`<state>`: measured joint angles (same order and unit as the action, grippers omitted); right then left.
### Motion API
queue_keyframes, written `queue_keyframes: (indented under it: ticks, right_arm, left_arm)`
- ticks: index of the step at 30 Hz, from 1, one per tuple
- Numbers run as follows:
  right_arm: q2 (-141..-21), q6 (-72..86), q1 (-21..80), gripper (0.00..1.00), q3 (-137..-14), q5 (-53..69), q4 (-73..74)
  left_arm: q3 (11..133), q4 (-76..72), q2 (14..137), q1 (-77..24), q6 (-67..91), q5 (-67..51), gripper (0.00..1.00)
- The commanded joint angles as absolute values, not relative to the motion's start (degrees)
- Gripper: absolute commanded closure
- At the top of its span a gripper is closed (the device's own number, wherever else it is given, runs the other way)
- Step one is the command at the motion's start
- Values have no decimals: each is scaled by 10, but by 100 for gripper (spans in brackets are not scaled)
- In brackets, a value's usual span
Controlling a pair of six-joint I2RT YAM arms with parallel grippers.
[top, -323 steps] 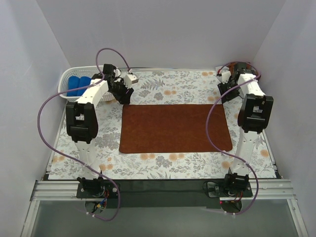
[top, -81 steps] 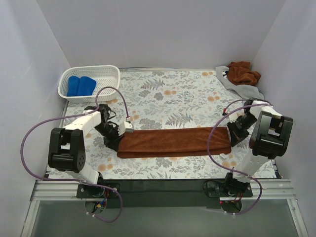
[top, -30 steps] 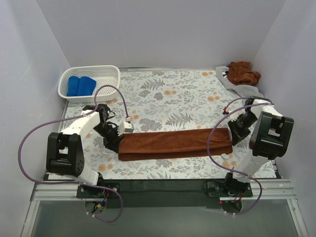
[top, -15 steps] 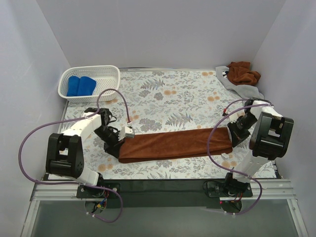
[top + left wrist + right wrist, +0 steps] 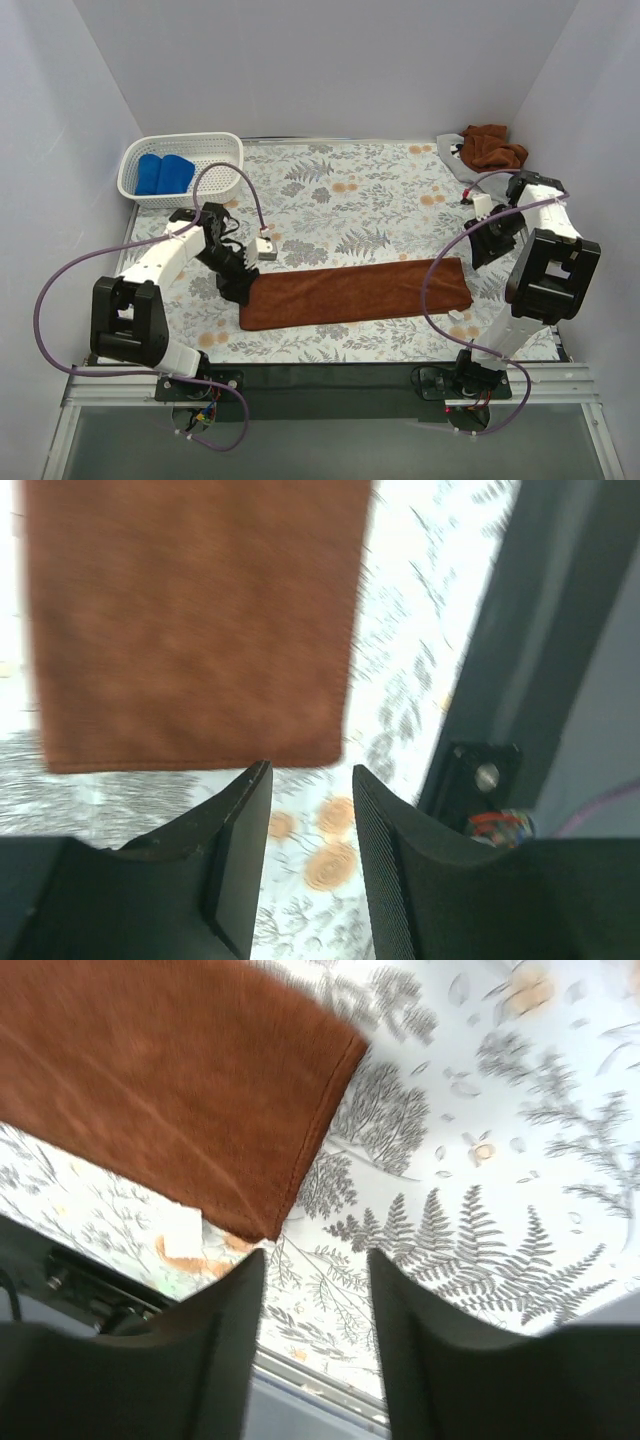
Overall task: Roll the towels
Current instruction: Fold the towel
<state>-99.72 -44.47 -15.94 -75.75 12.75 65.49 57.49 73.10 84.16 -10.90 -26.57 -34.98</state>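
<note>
The left gripper (image 5: 240,284) stands at the left end of the rust-brown towel (image 5: 355,292) with its jaws parted to a moderate gap. In the left wrist view the two dark fingers (image 5: 236,852) frame only patterned tablecloth, and the towel's short edge (image 5: 190,620) lies just beyond the tips, so nothing is grasped and no contact shows. The right gripper (image 5: 488,246) sits off the towel's right end, a little farther back on the table, and is likewise released. Its wrist view shows a clear gap between the fingers (image 5: 222,1360), with the towel's near corner (image 5: 160,1080) ahead of them and apart from both. The towel lies across the near middle of the floral tablecloth (image 5: 370,190) as a long, narrow, flat band, slightly slanted so that its right end sits farther from the arm bases than its left. It looks folded lengthwise, with a stitched hem along the short edge in the right wrist view and a fairly smooth surface. Two rolled blue towels (image 5: 164,172) rest in the white basket (image 5: 232,150) at the far left. A crumpled rust-brown towel (image 5: 490,145) lies on a light grey towel (image 5: 447,149) in the far right corner.
</note>
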Motion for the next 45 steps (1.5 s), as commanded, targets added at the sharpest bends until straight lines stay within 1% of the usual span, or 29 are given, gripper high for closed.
queue_keyframes:
  ticks: [1, 2, 4, 5, 6, 8, 11, 13, 16, 22, 24, 28, 31, 32, 34, 35, 36, 37, 38, 42, 43, 44, 45]
  right_arm:
    - [-1008, -421, -140, 63, -795, 176, 676]
    - [-1014, -418, -134, 70, -796, 186, 676]
    - [-1028, -403, -120, 74, -788, 199, 665]
    - [-1033, -396, -115, 75, -781, 199, 656]
    - [-1034, -391, -106, 76, -762, 197, 632]
    - [-1042, -376, -96, 76, -742, 189, 598]
    - [-1058, -364, -91, 76, -709, 178, 572]
    - [-1065, -353, -91, 75, -695, 169, 542]
    - [-1087, -334, -90, 75, -700, 154, 513]
    - [-1152, -282, -87, 74, -784, 120, 475]
    - [-1186, -267, -86, 73, -838, 124, 476]
    - [-1228, -254, -81, 71, -909, 135, 480]
    - [-1245, -247, -80, 67, -954, 149, 486]
    - [-1245, -243, -80, 65, -964, 149, 487]
    - [-1238, -241, -82, 62, -985, 156, 502]
    - [-1220, -239, -83, 59, -985, 164, 504]
    - [-1208, -230, -89, 58, -981, 170, 509]
    - [-1195, -229, -91, 57, -969, 175, 510]
    - [-1167, -226, -94, 56, -960, 179, 510]
    - [-1133, -213, -110, 53, -938, 164, 509]
    - [-1133, -208, -114, 53, -937, 163, 509]
    - [-1136, -207, -119, 53, -938, 159, 508]
    - [-1142, -200, -125, 53, -941, 154, 510]
  left_arm:
    - [602, 622, 839, -109, -144, -378, 66]
    - [599, 600, 845, -110, -126, -374, 67]
    - [590, 563, 849, -116, -100, -374, 71]
    - [583, 546, 857, -127, -78, -340, 73]
    - [577, 514, 862, -131, -63, -324, 76]
    - [566, 497, 888, -136, -54, -316, 84]
    - [556, 477, 916, -137, -30, -304, 89]
    - [551, 455, 941, -137, -14, -273, 92]
    - [552, 431, 968, -137, -4, -233, 99]
    - [590, 406, 990, -134, 25, -187, 100]
    - [609, 405, 1012, -133, 26, -171, 100]
    - [660, 409, 1037, -130, 36, -163, 100]
    - [678, 418, 1050, -130, 44, -158, 98]
    - [690, 425, 1053, -130, 45, -167, 94]
    - [708, 464, 1055, -129, 46, -230, 87]
    - [718, 474, 1050, -129, 47, -250, 84]
    - [721, 485, 1045, -130, 56, -281, 81]
    - [722, 489, 1028, -131, 58, -291, 80]
    - [723, 491, 1021, -131, 58, -298, 80]
    - [734, 504, 992, -132, 55, -300, 76]
    - [734, 506, 989, -132, 51, -308, 72]
    - [735, 511, 986, -132, 44, -316, 59]
    - [736, 523, 985, -132, 36, -328, 56]
